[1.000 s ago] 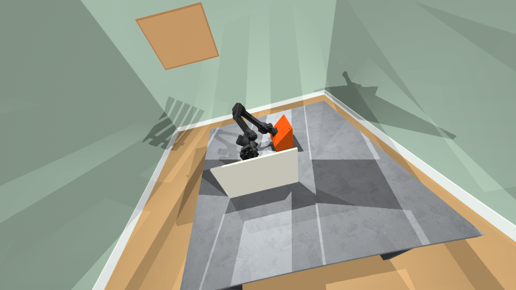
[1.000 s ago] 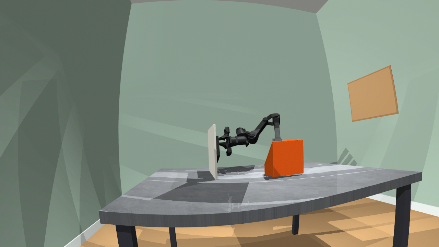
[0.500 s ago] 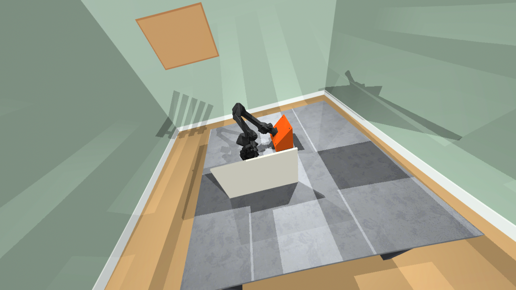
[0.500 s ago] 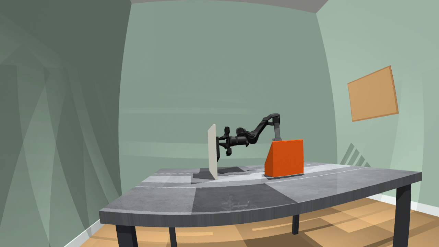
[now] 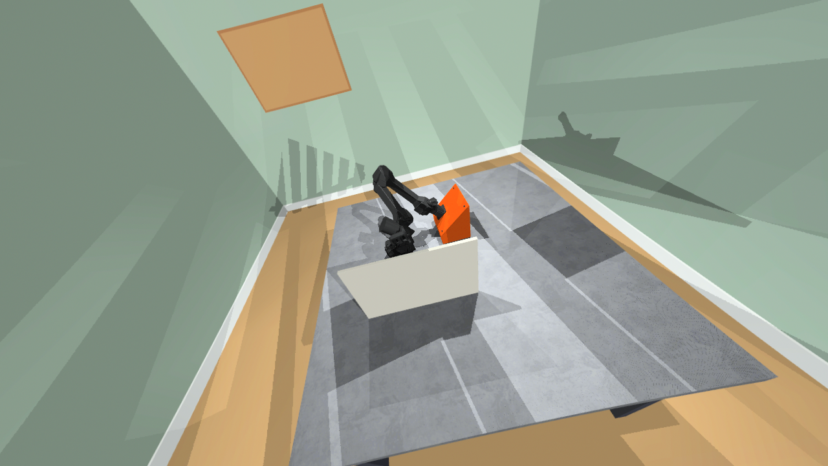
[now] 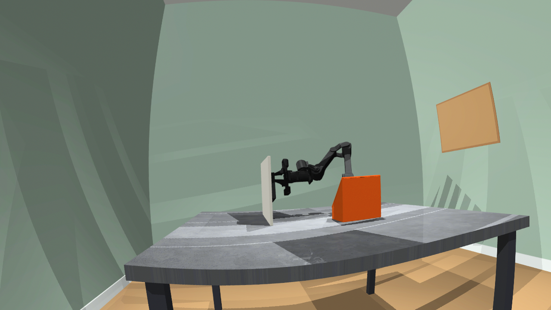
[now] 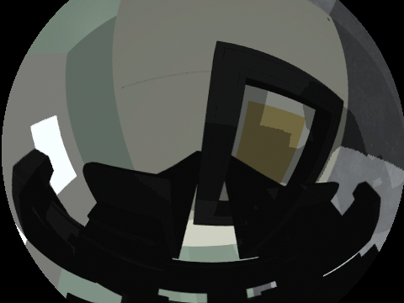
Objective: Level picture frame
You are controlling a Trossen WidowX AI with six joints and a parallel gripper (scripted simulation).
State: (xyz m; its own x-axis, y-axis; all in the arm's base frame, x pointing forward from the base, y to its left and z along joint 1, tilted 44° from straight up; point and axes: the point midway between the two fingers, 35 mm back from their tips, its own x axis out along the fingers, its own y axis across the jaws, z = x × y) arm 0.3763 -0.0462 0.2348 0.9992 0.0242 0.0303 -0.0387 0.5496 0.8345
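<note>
The black picture frame [image 6: 273, 191] [image 7: 225, 93] hangs against the robot-side face of the pale upright panel [image 5: 422, 283] [image 6: 266, 192] [image 7: 168, 38]. In the wrist view it surrounds a brown and yellow picture with a pale border and looks tilted. Whether it hangs level is unclear from these angles. My gripper [image 6: 276, 178] [image 7: 212, 157] is shut on one bar of the frame, with a fingertip on each side of it. The fingers hide part of the frame's lower area in the wrist view. The screw and the notched strip are hidden, and the top camera sees only the panel's back.
An orange block with a sloped face [image 5: 454, 202] [image 6: 362, 198] stands on the grey table [image 5: 550, 371] [image 6: 215, 258] beside the arm. The panel stands upright on the table in front of the arm. A tan board [image 5: 283, 57] [image 6: 468, 119] is on the room wall. Shadows cross the table.
</note>
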